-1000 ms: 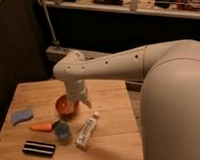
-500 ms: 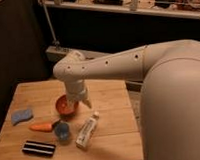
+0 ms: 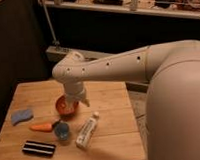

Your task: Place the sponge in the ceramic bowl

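The light-blue sponge (image 3: 21, 116) lies flat on the wooden table (image 3: 109, 101) near its left edge, untouched. The reddish-orange ceramic bowl (image 3: 62, 107) sits around the table's middle, partly hidden by the arm. My gripper (image 3: 74, 102) hangs from the white arm right over the bowl's right side, well to the right of the sponge. Nothing shows in it.
An orange carrot (image 3: 41, 127) lies in front of the bowl, with a small blue cup (image 3: 61, 131) beside it. A white tube (image 3: 87, 131) lies to the right, and a black-and-white striped bar (image 3: 38, 148) near the front edge. Dark shelving stands behind the table.
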Motion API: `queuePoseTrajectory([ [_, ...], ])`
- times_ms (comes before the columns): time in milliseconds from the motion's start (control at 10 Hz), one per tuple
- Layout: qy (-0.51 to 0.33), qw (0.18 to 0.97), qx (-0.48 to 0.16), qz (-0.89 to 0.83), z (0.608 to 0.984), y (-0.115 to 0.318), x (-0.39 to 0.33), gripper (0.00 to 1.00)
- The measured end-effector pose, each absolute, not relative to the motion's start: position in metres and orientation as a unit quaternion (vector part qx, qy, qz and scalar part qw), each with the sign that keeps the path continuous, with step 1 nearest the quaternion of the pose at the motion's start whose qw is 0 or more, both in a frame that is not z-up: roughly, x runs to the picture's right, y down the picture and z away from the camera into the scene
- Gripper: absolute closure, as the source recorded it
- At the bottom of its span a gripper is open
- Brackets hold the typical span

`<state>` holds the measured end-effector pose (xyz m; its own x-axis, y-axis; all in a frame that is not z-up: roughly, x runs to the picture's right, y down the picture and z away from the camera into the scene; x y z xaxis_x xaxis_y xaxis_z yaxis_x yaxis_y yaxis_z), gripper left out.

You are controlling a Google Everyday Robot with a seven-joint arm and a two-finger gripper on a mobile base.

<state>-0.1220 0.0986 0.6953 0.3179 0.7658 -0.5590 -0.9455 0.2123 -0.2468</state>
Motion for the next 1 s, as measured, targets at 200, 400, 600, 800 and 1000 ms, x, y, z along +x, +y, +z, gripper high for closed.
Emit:
queuePoseTrajectory([
  [200,0.122,0.812,-0.291,0.490,0.689,0.098,-0.135,0.35],
  [400,0.085,0.866,-0.287,0.401,0.685,0.089,-0.151,0.35],
  [600,0.063,0.901,-0.279,0.328,0.683,0.077,-0.175,0.35],
  [800,0.040,0.932,-0.273,0.237,0.685,0.062,-0.222,0.35],
  [1000,0.028,0.945,-0.274,0.175,0.690,0.051,-0.261,0.35],
])
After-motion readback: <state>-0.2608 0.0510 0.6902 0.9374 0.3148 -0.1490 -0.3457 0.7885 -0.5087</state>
